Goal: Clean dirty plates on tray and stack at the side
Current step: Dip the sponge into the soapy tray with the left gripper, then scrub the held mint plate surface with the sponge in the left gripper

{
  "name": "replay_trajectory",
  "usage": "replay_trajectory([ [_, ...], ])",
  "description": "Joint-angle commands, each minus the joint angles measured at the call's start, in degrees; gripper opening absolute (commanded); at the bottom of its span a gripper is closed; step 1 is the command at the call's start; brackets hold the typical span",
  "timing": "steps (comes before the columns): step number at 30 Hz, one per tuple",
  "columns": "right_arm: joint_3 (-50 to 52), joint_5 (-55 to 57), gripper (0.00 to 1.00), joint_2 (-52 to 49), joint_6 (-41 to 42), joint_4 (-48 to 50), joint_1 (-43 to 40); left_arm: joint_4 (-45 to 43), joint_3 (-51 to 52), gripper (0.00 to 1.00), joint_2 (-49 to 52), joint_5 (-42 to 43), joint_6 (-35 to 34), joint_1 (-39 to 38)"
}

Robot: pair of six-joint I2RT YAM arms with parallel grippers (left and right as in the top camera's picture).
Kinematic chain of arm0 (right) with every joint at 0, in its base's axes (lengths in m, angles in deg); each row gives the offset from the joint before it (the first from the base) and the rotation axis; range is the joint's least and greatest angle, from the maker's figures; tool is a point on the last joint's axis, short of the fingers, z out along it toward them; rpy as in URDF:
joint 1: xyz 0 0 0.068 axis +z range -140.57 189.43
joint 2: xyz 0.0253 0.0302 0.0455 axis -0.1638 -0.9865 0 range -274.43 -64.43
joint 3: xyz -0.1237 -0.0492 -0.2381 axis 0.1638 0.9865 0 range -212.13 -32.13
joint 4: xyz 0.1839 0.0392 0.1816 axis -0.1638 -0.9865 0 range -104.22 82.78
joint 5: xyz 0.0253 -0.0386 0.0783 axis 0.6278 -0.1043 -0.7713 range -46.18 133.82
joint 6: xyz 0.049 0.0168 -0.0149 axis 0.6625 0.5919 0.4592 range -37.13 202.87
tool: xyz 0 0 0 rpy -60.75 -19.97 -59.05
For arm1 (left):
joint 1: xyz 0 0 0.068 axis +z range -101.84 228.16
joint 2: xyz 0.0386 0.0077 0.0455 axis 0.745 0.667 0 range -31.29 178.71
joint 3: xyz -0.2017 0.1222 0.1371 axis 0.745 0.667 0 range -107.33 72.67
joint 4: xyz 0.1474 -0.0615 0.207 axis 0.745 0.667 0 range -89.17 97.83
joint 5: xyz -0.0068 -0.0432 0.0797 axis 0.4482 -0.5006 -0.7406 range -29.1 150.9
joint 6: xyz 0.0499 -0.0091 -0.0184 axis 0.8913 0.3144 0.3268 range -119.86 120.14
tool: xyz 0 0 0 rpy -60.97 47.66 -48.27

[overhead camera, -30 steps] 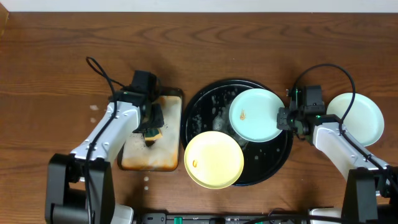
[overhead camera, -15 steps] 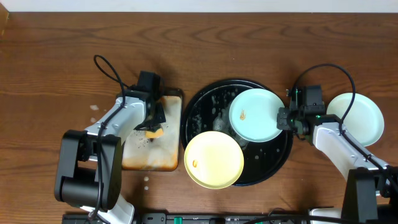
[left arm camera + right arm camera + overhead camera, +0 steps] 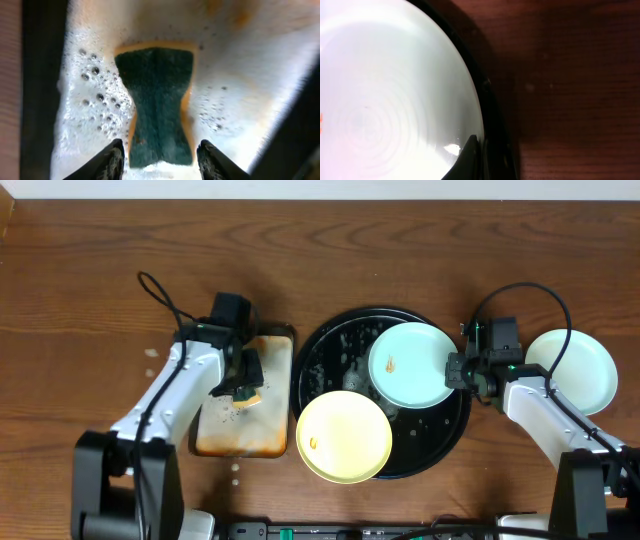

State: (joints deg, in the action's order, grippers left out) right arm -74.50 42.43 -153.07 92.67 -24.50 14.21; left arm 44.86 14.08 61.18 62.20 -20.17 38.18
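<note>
The soapy sponge could squirt away if the left gripper, jaws spread just beside it over the small tray, closes off-centre. The right gripper is pinched on the rim of the mint plate, and so thin a hold may let it tip under scrubbing. That plate lies on the black tray, an orange smear left of its centre. The yellow plate overhangs the tray's near rim. A third plate sits on the table to the right.
</note>
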Motion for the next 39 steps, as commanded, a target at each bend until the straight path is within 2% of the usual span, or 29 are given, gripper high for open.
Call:
replay_trajectory([
  [1,-0.02,0.9,0.01,0.24,-0.44,-0.09,0.17,0.63,-0.28,0.49,0.2,0.22,0.09,-0.07],
  [9,-0.02,0.9,0.01,0.24,-0.44,-0.35,0.17,-5.35,4.04,0.5,6.08,-2.16,0.13,-0.07],
  [11,-0.02,0.9,0.01,0.24,-0.44,-0.48,0.17,-5.64,4.04,0.43,7.63,-2.05,0.11,-0.07],
  [15,-0.02,0.9,0.01,0.24,-0.42,-0.42,0.17,-5.79,4.04,0.12,8.94,-1.44,0.07,-0.07],
  [16,-0.02,0.9,0.01,0.24,-0.44,-0.42,0.17,-5.79,4.02,0.08,8.9,-1.01,0.15,-0.07],
  [25,-0.02,0.9,0.01,0.24,-0.44,-0.26,0.17,-1.18,-2.56,0.07,3.87,-0.17,1.99,-0.09],
  [30,-0.02,0.92,0.01,0.24,-0.44,-0.28,0.17,0.15,-8.31,0.08,1.03,6.08,6.62,-1.75],
  [35,-0.02,0.92,0.01,0.24,-0.44,-0.26,0.17,1.49,-16.98,0.08,0.96,7.37,7.67,-8.35],
  [39,-0.02,0.92,0.01,0.24,-0.44,-0.26,0.17,-3.58,-19.98,0.07,1.11,7.26,7.37,-16.33],
])
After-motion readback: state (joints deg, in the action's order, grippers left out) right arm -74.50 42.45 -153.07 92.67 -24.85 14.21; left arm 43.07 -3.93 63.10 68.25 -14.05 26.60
